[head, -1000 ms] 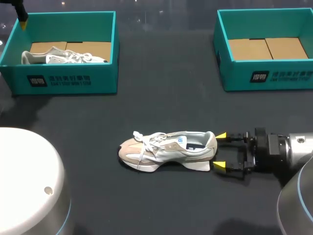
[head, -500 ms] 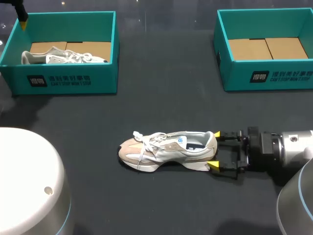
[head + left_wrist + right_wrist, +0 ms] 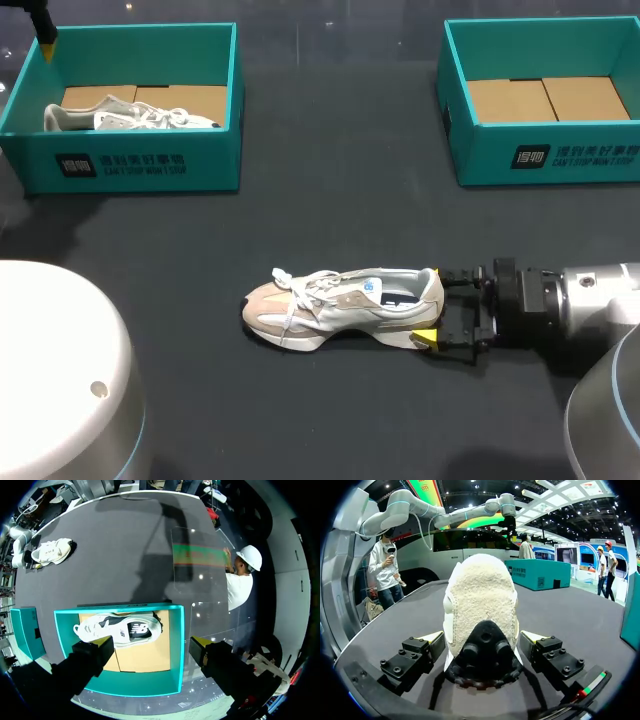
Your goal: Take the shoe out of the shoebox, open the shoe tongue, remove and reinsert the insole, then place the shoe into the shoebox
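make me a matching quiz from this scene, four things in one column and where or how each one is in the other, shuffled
1 beige shoe
2 left shoebox
3 right shoebox
4 right tool

a bare cardboard floor, no shoe inside
b open, fingers either side of the beige shoe's heel
c upright on the table
d holds a white shoe

Pairs: 1-c, 2-d, 3-a, 4-b

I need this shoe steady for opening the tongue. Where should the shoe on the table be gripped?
Probably best to grip the shoe at its heel, coming from behind: it stands upright on its sole, the narrow heel facing the open right gripper, whose fingers flank it.
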Action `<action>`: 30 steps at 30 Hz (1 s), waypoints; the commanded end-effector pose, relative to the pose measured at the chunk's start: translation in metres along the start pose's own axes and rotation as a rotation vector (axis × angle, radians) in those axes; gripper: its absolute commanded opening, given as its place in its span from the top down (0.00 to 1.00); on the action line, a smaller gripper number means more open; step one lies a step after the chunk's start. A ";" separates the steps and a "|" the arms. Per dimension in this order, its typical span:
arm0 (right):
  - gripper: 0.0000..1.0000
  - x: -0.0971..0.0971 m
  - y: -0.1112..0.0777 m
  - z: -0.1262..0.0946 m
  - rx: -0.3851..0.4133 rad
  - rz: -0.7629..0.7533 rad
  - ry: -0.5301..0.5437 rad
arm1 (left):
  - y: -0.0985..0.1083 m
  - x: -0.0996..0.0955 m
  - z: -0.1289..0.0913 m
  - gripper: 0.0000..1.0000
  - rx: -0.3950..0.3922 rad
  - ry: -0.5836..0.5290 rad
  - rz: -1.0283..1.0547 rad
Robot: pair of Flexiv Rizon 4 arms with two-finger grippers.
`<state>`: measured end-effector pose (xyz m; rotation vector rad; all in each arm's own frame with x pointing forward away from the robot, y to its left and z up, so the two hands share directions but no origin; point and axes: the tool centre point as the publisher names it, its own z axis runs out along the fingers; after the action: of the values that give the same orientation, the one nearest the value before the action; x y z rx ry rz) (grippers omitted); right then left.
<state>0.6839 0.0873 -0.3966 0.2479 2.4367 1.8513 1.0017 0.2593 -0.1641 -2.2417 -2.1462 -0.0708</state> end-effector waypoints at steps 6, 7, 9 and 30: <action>0.00 0.001 0.000 0.010 0.024 0.000 0.005 | -0.001 0.000 0.000 0.00 -0.001 0.001 0.001; 0.00 0.001 -0.001 0.011 0.025 0.000 0.005 | -0.001 0.000 0.000 0.00 -0.001 0.001 0.001; 0.00 0.001 -0.001 0.012 0.028 0.001 0.007 | -0.001 0.000 0.000 0.00 -0.001 0.001 0.001; 1.00 0.004 0.000 0.023 0.038 0.002 0.016 | -0.001 0.000 0.000 0.00 -0.001 0.001 0.001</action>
<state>0.6845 0.1062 -0.4012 0.2364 2.4769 1.8244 1.0017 0.2593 -0.1641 -2.2417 -2.1462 -0.0708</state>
